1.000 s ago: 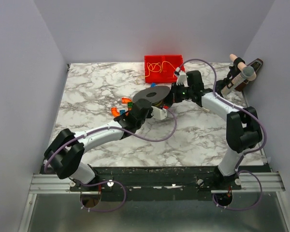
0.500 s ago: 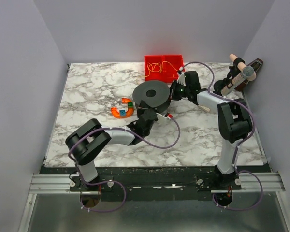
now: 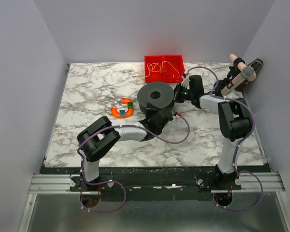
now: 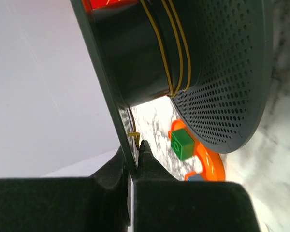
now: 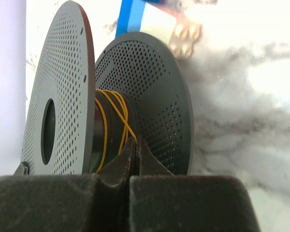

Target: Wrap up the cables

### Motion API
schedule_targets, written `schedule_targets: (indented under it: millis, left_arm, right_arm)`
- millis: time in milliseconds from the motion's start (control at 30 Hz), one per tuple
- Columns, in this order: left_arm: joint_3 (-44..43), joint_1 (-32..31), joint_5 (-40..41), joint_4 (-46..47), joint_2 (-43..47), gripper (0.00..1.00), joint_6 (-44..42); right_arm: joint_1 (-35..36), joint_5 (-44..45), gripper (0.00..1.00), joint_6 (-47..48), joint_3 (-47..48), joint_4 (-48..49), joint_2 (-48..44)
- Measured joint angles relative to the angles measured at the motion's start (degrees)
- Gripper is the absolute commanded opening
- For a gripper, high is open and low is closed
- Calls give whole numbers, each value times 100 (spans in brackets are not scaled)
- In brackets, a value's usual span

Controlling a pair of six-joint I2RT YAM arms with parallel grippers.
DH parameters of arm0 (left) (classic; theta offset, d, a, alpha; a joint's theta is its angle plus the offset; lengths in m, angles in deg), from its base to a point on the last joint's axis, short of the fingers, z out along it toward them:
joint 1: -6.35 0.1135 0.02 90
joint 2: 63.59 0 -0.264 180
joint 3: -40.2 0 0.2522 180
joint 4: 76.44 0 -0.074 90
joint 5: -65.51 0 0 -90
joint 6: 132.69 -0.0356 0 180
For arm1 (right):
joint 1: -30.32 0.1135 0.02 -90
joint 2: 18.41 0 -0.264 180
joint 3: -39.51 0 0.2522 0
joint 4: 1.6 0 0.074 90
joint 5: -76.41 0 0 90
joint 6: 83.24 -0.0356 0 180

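A dark perforated spool stands mid-table. Thin yellow cable is wound round its hub, also seen in the right wrist view. More cable lies looped in the red tray behind it. My left gripper is at the spool's near side, shut on the edge of one flange. My right gripper is at the spool's right side, its jaws shut on the yellow cable where it leaves the hub, between the two flanges.
An orange curved toy with a green block lies left of the spool. A microphone and other tools sit at the back right corner. A blue and white block lies beyond the spool.
The spool has turned from tilted to lying flat and shifted slightly right. My left gripper followed it to the right; my right gripper came down a little at the spool's side.
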Motion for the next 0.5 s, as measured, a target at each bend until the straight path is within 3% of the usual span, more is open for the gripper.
schedule_targets:
  millis: [267,500]
  left_arm:
    - [35,-986,780,-977,98,0,981]
    - [50,-1473,1255,-1239,-13,0,1456]
  right_arm:
    - [-55,-26,1,289,-1248,-369,-896]
    - [-63,-48,1,546,-1718,-457,-1320]
